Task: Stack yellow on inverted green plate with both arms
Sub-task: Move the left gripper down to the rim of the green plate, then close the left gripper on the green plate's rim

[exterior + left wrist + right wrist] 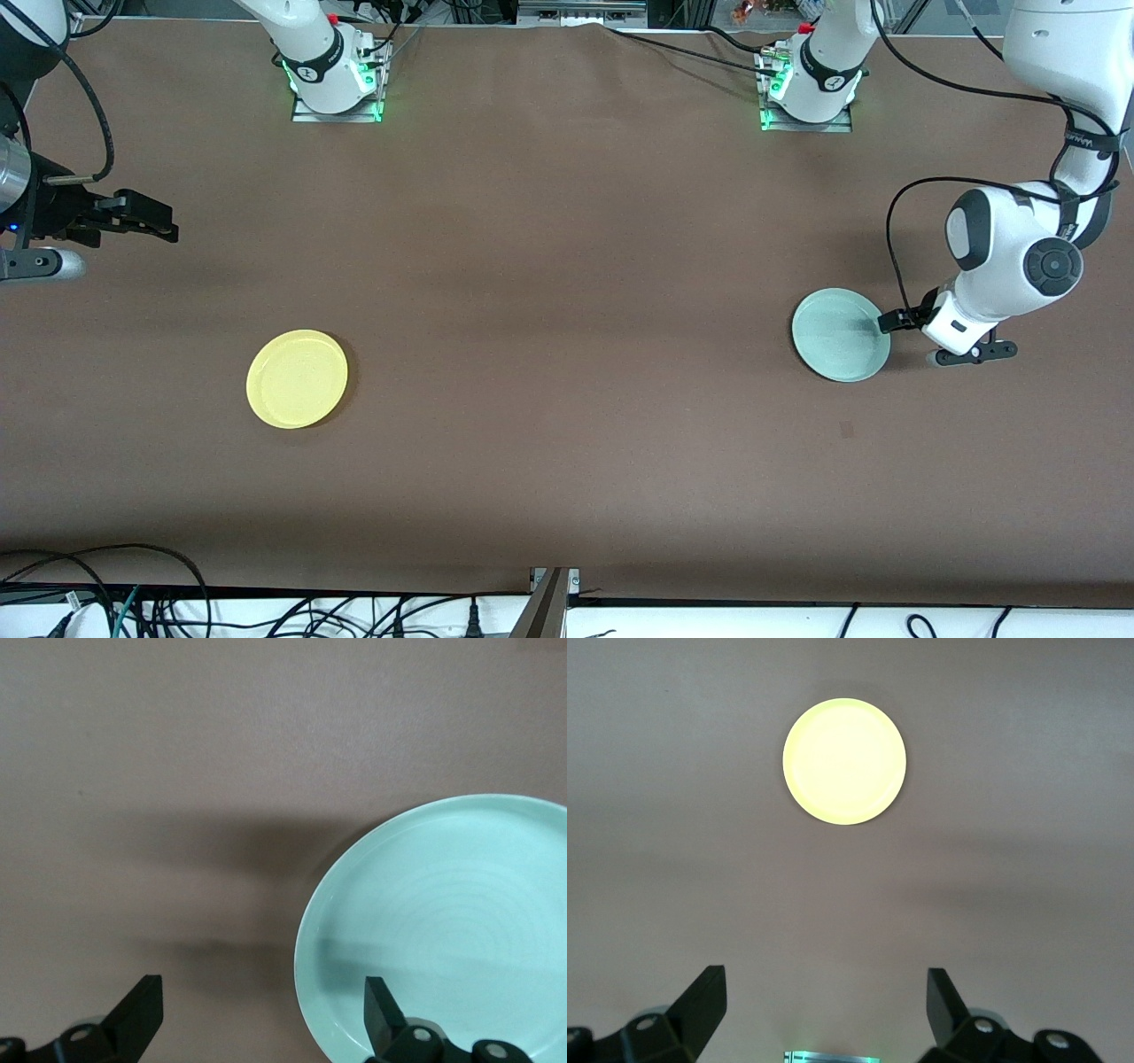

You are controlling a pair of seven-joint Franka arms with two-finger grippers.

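The yellow plate [297, 378] lies flat on the brown table toward the right arm's end; it also shows in the right wrist view [844, 760]. The pale green plate [840, 335] lies hollow side up toward the left arm's end. My left gripper [889, 322] is open and low at the green plate's edge. In the left wrist view [261, 992] one finger [383, 1014] is over the plate's [443, 921] rim and the other is over bare table. My right gripper [170, 221] is open and empty, held high over the table's end, well away from the yellow plate [826, 983].
The two arm bases [337, 89] [806, 97] with green lights stand along the table's edge farthest from the front camera. Cables [89, 602] hang below the nearest edge. A wide stretch of brown table [567, 354] lies between the plates.
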